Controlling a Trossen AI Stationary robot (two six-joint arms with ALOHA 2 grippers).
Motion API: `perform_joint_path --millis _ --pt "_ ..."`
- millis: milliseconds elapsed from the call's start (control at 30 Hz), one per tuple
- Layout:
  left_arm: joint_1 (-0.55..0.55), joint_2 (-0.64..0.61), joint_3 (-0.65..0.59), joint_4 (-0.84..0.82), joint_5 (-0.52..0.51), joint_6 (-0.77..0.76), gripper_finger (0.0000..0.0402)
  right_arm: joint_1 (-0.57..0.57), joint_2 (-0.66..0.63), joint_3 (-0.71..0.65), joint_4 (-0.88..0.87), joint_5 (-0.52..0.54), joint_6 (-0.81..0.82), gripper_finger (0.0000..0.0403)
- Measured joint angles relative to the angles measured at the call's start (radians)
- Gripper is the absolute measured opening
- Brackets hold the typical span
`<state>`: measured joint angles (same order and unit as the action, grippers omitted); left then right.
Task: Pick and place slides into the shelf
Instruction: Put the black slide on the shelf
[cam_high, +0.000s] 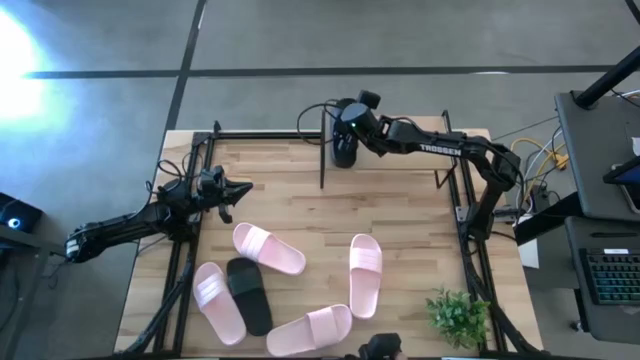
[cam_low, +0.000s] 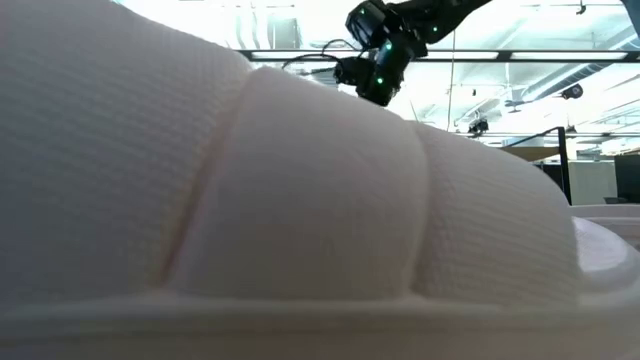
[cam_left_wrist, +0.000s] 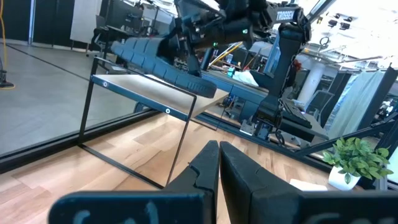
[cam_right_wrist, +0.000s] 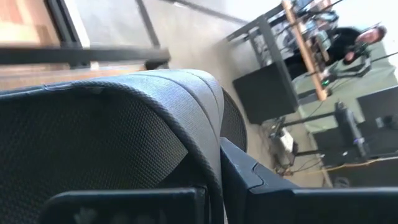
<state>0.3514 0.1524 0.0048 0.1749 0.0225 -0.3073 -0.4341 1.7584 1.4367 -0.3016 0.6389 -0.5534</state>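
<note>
My right gripper (cam_high: 347, 128) is at the table's far edge, shut on a black slide (cam_high: 344, 152) held over the shelf (cam_high: 280, 135). The left wrist view shows that slide (cam_left_wrist: 158, 62) just above the shelf's wooden plank (cam_left_wrist: 140, 90). My left gripper (cam_high: 240, 188) is shut and empty at the left, its fingers (cam_left_wrist: 217, 165) pointing at the shelf. Three pink slides (cam_high: 268, 248) (cam_high: 365, 275) (cam_high: 310, 328) lie flat on the tabletop. A fourth pink slide (cam_high: 218, 300) lies beside a second black one (cam_high: 248, 295). My right gripper pinches the black slide's wide strap (cam_right_wrist: 208, 134) at its edge between its two fingers (cam_right_wrist: 261, 180). It comes from above, slanting from the table's right. The slide lies about level, its lower end (cam_left_wrist: 202, 87) close over the plank; I cannot tell whether they touch.
A small green plant (cam_high: 458, 315) stands at the near right corner. Black frame bars (cam_high: 465, 215) run along the table's sides. A pink slide (cam_low: 300, 200) fills the low view right in front of the camera. Bare wood (cam_high: 400, 195) lies between the shelf and the slides.
</note>
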Motion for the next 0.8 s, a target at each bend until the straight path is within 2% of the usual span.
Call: perform_joint_path --millis 300,500,800 --pt "0.000 0.000 0.000 0.000 0.000 0.000 0.0000 -0.001 0.000 -0.013 -0.018 -0.045 0.037 0.0013" --pt "0.000 0.000 0.000 0.000 0.000 0.000 0.0000 0.000 0.028 -0.014 -0.024 -0.036 0.039 0.0018" --pt "0.000 0.000 0.000 0.000 0.000 0.000 0.0000 -0.004 0.053 -0.003 -0.020 -0.036 0.056 0.0110"
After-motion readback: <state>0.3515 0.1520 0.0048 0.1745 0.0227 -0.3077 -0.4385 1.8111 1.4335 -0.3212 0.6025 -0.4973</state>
